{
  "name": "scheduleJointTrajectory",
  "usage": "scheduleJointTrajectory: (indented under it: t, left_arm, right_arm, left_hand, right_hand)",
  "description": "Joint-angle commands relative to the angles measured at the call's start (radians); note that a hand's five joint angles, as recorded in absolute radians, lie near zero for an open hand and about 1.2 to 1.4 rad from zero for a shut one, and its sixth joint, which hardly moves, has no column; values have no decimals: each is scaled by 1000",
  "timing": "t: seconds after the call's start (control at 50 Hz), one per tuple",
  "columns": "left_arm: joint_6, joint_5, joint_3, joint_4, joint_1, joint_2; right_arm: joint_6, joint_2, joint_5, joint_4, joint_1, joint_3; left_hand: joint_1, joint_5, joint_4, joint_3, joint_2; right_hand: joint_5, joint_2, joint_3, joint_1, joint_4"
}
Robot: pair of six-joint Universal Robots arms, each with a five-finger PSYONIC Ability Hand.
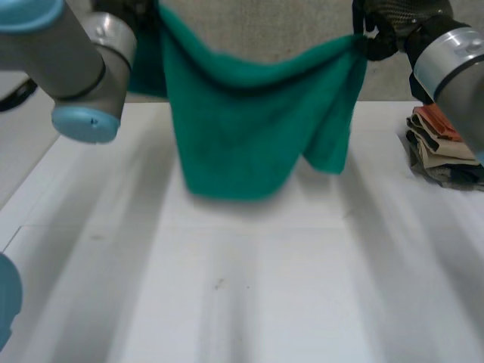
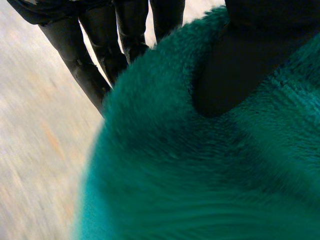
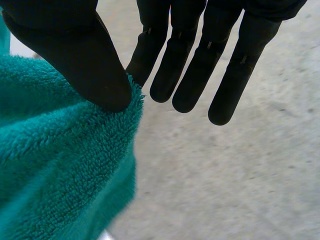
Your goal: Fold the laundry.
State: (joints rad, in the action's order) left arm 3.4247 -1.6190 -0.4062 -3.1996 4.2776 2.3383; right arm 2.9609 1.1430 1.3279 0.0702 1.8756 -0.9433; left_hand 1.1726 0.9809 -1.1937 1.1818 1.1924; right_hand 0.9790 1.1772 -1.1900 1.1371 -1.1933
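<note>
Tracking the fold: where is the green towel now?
In the head view the green towel hangs over the table's far side, pinched at its top by the left hand and right hand; folded cloths lie to its right.

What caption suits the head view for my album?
The left hand and right hand hold a green towel up by its top edge over the white table, folded cloths nearby.
</note>
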Motion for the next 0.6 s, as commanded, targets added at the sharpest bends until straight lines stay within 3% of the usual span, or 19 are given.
scheduleJointTrajectory:
  t: [0.02, 0.14, 0.24, 0.34, 0.42, 0.46, 0.48, 0.54, 0.6]
  left_arm:
    - [-35, -19, -64, -39, -21, -71]
    - [-47, -48, -409, -16, -16, -183]
    - [-12, 2, -679, -22, -15, -223]
    - [56, 68, -883, -19, -13, -195]
    - [90, 77, -937, -11, -16, -180]
    - [96, 80, -944, -2, -15, -188]
    - [100, 82, -947, 6, -13, -203]
    - [107, 87, -945, 14, -13, -243]
    - [108, 96, -948, 21, -16, -278]
  right_arm:
    - [4, -46, 17, 187, -12, -12]
    - [73, 27, -35, 281, -41, -239]
    - [49, 75, -139, 238, -95, -486]
    - [-70, 38, -272, 183, -162, -734]
    - [-240, -21, -291, 116, -185, -801]
    - [-307, -29, -276, 68, -193, -792]
    - [-359, -26, -253, 13, -194, -769]
    - [-384, -16, -185, -93, -175, -674]
    - [-361, -6, -141, -156, -121, -585]
  left_hand:
    - [224, 241, -203, 214, 204]
    - [224, 241, -203, 214, 204]
    - [224, 241, -203, 214, 204]
    - [224, 241, -203, 214, 204]
    - [224, 241, -203, 214, 204]
    - [224, 241, -203, 214, 204]
    - [224, 241, -203, 214, 204]
    - [224, 241, -203, 214, 204]
    - [224, 241, -203, 214, 204]
  right_hand:
    - [243, 219, -206, 259, -203]
    - [243, 219, -206, 259, -203]
    - [243, 219, -206, 259, -203]
    - [243, 219, -206, 259, -203]
    - [243, 219, -206, 259, -203]
    - [41, 17, -4, 57, -1]
    - [-204, -228, 241, -188, 244]
    - [-596, -620, 633, -580, 636]
    - [-726, -750, 763, -710, 766]
